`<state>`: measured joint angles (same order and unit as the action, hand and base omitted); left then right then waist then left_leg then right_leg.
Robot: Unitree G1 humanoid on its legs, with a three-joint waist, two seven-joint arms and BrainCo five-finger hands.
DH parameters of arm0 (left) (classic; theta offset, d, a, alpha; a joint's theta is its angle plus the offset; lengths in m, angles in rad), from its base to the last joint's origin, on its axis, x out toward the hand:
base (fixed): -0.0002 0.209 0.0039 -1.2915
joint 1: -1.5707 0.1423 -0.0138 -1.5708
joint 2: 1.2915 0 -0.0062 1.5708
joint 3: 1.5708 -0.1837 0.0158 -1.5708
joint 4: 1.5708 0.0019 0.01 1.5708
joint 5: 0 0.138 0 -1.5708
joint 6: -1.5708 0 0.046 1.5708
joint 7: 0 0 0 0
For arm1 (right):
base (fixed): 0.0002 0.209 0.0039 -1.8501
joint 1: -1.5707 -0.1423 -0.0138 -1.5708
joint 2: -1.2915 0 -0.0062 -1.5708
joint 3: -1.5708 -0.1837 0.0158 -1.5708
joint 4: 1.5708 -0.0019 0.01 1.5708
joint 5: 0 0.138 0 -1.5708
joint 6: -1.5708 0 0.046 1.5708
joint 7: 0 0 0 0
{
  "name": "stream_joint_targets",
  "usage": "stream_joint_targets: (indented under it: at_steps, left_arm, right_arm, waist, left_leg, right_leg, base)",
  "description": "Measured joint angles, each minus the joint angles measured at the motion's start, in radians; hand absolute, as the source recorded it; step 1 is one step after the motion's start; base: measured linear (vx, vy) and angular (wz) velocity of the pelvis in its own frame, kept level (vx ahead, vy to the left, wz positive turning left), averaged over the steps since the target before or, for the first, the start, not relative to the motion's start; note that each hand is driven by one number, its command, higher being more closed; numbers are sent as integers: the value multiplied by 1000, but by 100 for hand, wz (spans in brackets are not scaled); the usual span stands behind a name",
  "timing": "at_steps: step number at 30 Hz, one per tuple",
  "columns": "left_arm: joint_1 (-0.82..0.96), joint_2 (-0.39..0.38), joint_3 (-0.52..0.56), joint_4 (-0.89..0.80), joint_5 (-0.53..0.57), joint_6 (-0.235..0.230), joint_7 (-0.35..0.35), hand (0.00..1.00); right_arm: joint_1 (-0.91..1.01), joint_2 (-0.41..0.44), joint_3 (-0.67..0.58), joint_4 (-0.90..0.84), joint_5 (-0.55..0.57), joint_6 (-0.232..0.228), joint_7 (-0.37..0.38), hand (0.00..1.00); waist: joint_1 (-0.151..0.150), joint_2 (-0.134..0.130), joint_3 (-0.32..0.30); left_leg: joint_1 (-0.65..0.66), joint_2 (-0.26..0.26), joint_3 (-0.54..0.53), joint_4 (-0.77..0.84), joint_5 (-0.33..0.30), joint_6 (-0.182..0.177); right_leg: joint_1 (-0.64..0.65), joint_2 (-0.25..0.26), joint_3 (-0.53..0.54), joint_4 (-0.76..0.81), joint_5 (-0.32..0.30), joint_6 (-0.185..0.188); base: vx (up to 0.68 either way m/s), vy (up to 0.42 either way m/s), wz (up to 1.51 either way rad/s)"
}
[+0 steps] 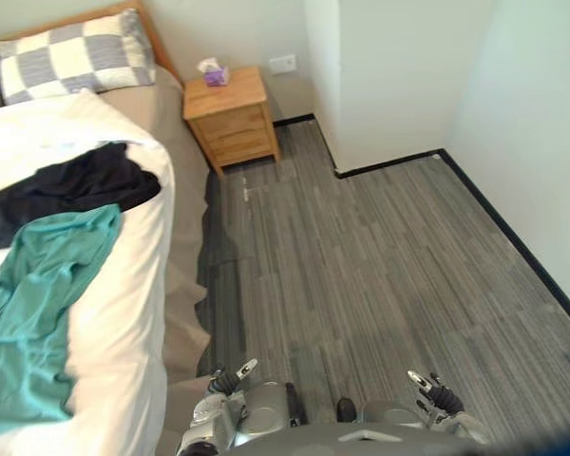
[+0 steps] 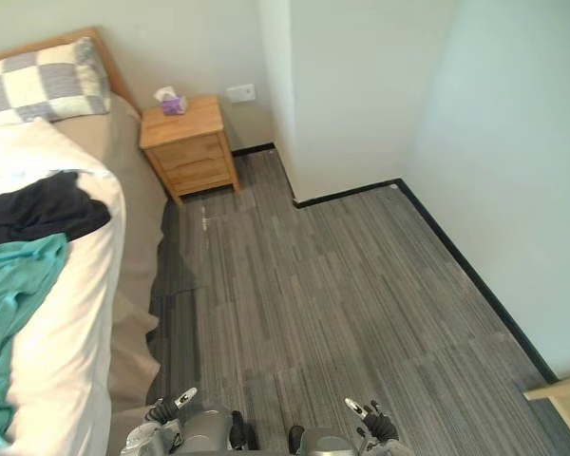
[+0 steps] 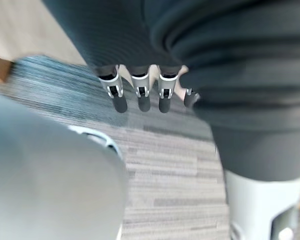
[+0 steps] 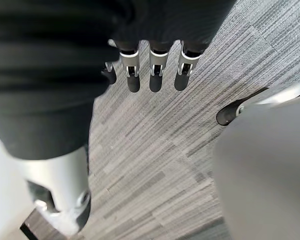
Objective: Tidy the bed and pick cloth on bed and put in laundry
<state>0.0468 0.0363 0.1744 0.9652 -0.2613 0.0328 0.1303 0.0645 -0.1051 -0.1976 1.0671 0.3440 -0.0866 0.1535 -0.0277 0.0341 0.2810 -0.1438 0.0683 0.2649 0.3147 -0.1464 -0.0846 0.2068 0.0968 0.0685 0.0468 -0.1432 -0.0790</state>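
Note:
A teal cloth [image 1: 33, 304] lies crumpled over the white duvet [image 1: 123, 313] of the bed at the left. A black cloth [image 1: 76, 185] lies just beyond it, toward the checked pillow [image 1: 71, 55]. My left hand [image 1: 230, 380] hangs low near the bed's corner, fingers [image 3: 140, 92] straight and holding nothing. My right hand [image 1: 429, 388] hangs at the lower right over the floor, its fingers [image 4: 155, 70] straight and empty too. Both hands are well away from the cloths.
A wooden nightstand [image 1: 230, 116] with a tissue box [image 1: 214, 72] stands by the bed's head. Grey striped floor [image 1: 380, 266] stretches to the right, bounded by white walls and a jutting wall corner [image 1: 337, 114]. A wooden edge [image 2: 562, 394] shows at the lower right.

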Motion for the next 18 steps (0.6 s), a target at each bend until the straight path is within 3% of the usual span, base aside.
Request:
stream_joint_targets:
  at_steps: [2,4,6,8,10,11,12,13,14,16,18]
  left_arm:
    - [-7,-5,-1,1,-1,-2,0,0]
    - [-10,-6,-1,2,-2,-6,-1,0]
    - [-15,-3,2,9,-3,-9,-2,0]
    - [-22,-10,1,8,-6,-8,-2,0]
    - [-27,-8,1,10,-4,6,0,0]
    - [-28,2,-7,19,-3,21,1,0]
    - [-28,6,-12,23,-3,25,1,0]
    - [-29,15,-19,35,-3,31,1,0]
    - [-31,24,-25,45,-2,40,2,0]
    - [-31,33,-60,64,-2,51,9,0]
    - [-33,36,-95,73,-3,51,12,0]
  right_arm:
    - [9,-4,-4,-1,-15,-2,1,0]
    - [12,-6,-4,-1,-16,-2,2,0]
    - [5,2,-3,-3,-51,-2,2,0]
    - [-3,6,-4,-20,-72,1,2,0]
    - [-13,18,-7,-29,-85,18,5,0]
    - [-18,28,-13,-29,-93,36,12,0]
    - [-19,29,-14,-29,-93,38,14,0]
    - [-20,30,-15,-29,-92,39,16,0]
    - [-25,30,-27,-31,-91,40,16,0]
    - [-26,24,-32,-40,-89,42,9,0]
    - [-27,20,-37,-41,-70,42,-1,0]
  waist:
    - [14,7,8]
    - [19,12,8]
    - [26,2,-1]
    - [32,3,-7]
    - [39,-1,-10]
    - [39,-18,-19]
    - [39,-25,-24]
    - [34,-34,-30]
    - [18,-41,-35]
    - [2,-39,-35]
    - [-6,-26,-28]
  left_leg:
    - [-9,-15,40,-137,97,4]
    - [-21,-4,121,-165,136,31]
    - [-13,-13,212,-144,175,149]
    - [-34,-27,224,-94,113,217]
    - [-25,-48,226,-62,42,220]
    - [14,-85,216,-80,7,217]
    - [29,-99,208,-90,-2,212]
    - [65,-126,177,-108,-17,220]
    - [101,-145,144,-114,-34,221]
    - [182,-158,75,-139,-46,215]
    - [265,-140,-15,-177,-51,204]
  right_leg:
    - [50,0,13,-31,-22,17]
    - [77,0,15,-35,-54,23]
    - [90,-37,20,0,-120,49]
    - [55,-65,0,58,-140,82]
    - [8,-92,-37,196,-166,124]
    - [-75,-128,-92,430,-178,165]
    - [-110,-140,-110,518,-167,189]
    - [-192,-172,-133,707,-118,264]
    - [-247,-203,-153,855,-98,285]
    - [-314,-260,-227,964,-120,252]
    - [-363,-275,-272,910,-153,214]
  base:
    - [285,101,-17]
    - [317,137,-2]
    - [463,185,-8]
    - [477,182,-17]
    - [486,229,3]
    - [429,224,12]
    - [432,219,29]
    - [468,172,55]
    - [564,149,98]
    - [479,73,105]
    - [438,-62,132]
